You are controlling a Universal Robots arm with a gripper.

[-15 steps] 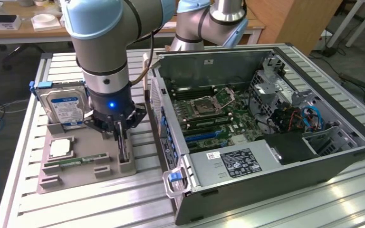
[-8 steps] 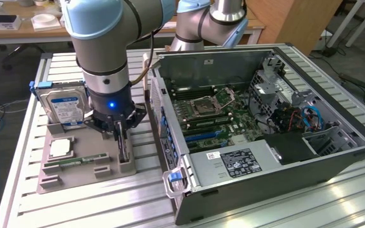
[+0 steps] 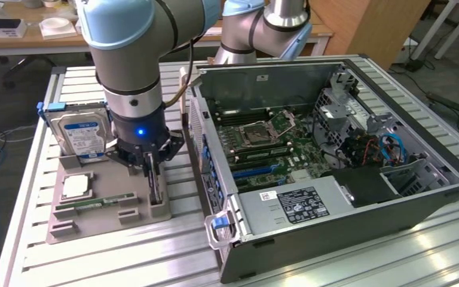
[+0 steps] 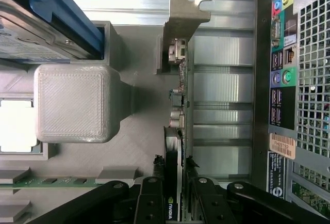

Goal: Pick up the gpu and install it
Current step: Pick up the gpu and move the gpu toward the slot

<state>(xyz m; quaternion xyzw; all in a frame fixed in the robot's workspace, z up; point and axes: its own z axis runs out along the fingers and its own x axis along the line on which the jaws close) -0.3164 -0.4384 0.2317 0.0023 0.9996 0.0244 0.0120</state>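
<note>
Over the grey holder [image 3: 106, 185], gpu [image 4: 174, 152] edge-on between the fingers [image 4: 150, 195], gripped on both faces

On the tabletop [image 3: 22, 185] a parts tray [image 3: 102, 226] sits at the exterior view's left, with an open computer case [image 3: 357, 236] beside it on the right. A hard drive [image 3: 82, 128] stands at the tray's back, and a processor [image 3: 76, 186] and memory stick [image 3: 94, 204] lie before it. The gpu [image 3: 157, 196] stands on edge along the tray's case-side rim, the hand [image 3: 151, 172] clasped around it.

Reads "NVIDIA" in white on the dark edge of the gpu [image 4: 173, 152], and runs too small to make out on the orange sticker [image 4: 282, 145] on the computer case [image 4: 260, 95], the power supply label [image 3: 301, 205] and the hard drive label [image 3: 86, 133].
</note>
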